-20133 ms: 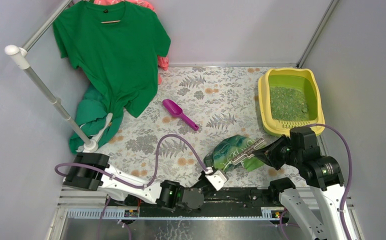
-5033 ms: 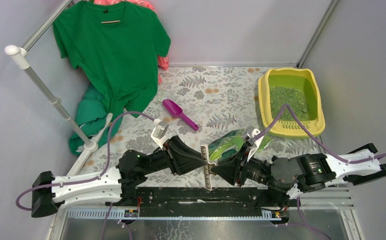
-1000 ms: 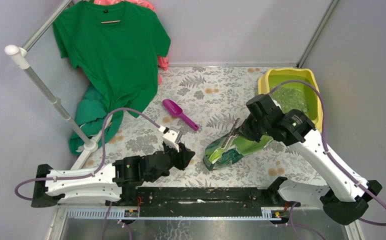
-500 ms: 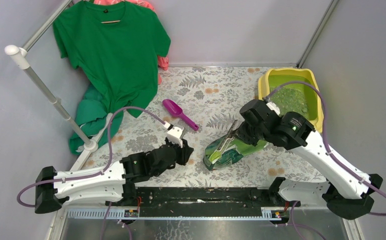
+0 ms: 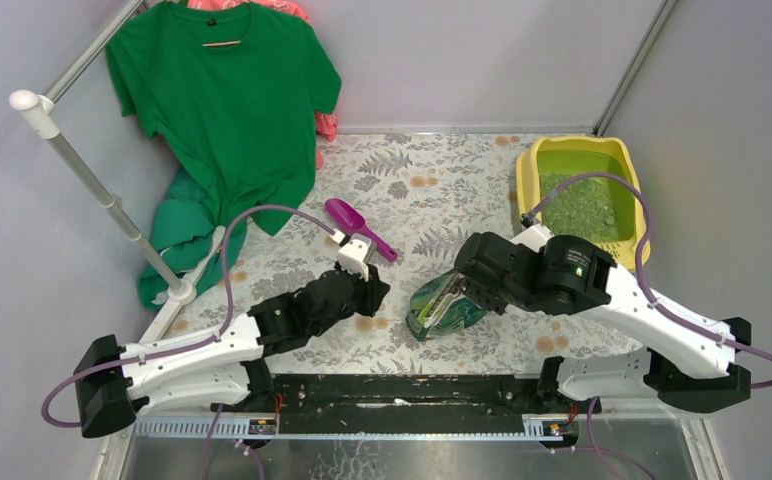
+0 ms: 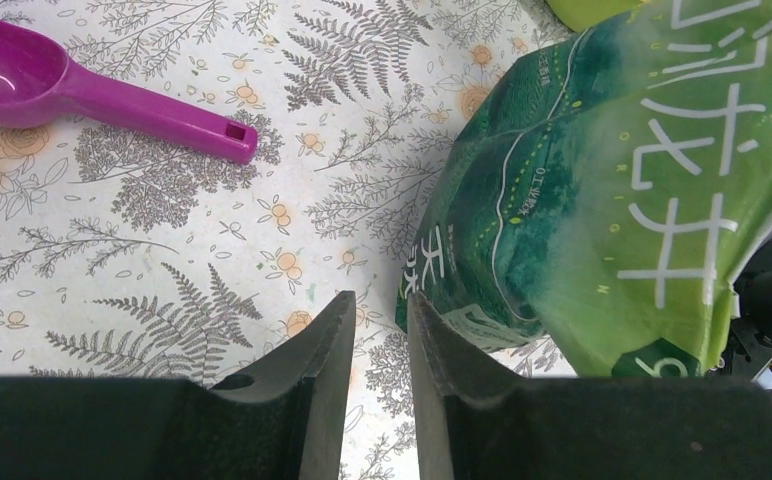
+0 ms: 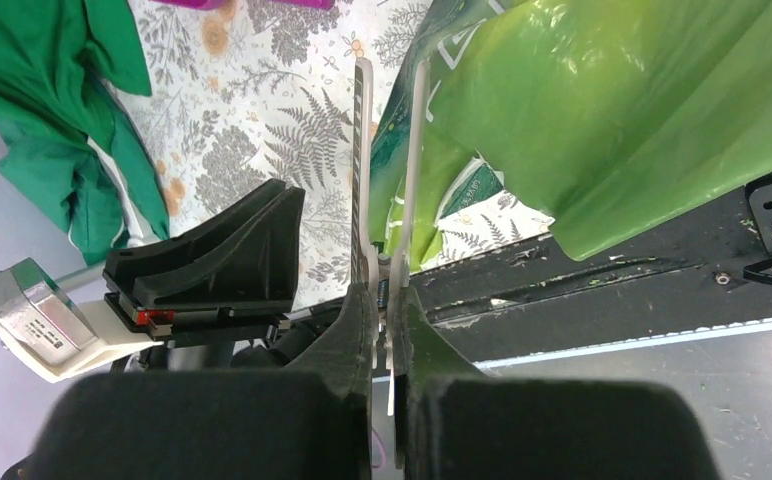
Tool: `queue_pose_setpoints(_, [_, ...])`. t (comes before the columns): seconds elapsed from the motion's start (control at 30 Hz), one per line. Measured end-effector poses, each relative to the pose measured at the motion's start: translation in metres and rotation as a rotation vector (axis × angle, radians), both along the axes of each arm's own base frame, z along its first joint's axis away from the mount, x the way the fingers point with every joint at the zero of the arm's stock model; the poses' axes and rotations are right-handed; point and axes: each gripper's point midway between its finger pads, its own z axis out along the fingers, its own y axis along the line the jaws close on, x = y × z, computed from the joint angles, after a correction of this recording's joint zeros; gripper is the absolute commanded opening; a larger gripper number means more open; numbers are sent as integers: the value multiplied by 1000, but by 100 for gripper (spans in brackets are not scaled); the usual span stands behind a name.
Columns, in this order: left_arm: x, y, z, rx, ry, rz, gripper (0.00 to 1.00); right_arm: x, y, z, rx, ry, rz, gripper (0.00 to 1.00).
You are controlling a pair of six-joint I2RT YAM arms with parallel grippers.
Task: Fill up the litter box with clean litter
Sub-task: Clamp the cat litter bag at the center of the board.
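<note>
Litter box (image 5: pixel 525 185): yellow tray at the upper right of the top view, count 1, upright on the fern-print cloth (image 5: pixel 432 180). Clean litter (image 5: pixel 577 205): a grainy green bed on the tray floor; the near end of the tray is hidden behind the right arm. Writing: the main text in view is on the green bag (image 6: pixel 602 190), large white East Asian characters lying sideways in the left wrist view, plus smaller white ones near its lower corner; too skewed to read with any confidence. Counts: 1 bag, 1 purple scoop (image 6: pixel 82 85), 1 white clip (image 7: pixel 362 170) with two long bars, 2 grippers. The bag lies at lower centre of the top view, well apart from the tray, to its lower left. Right gripper (image 7: pixel 382 290): jaws clenched on the base of the clip, whose bars run up along the bag's edge. Left gripper (image 6: pixel 380 305): jaws drawn almost together, a slim gap between them and nothing in it, just beside the bag's lower left corner. The scoop lies on the cloth at the upper left of the left wrist view, apart from both grippers. The tray and its litter are well apart from both sets of jaws, up and to the right of them.
</note>
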Motion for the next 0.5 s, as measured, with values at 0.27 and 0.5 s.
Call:
queue_pose_setpoints(0.27, [9, -6, 0, -22, 13, -29, 32, 5, -8, -3, -9, -2, -110, 0])
queue_pose_setpoints(0.5, [21, -8, 1, -51, 20, -36, 31, 11, -9, -6, -18, -14, -155, 0])
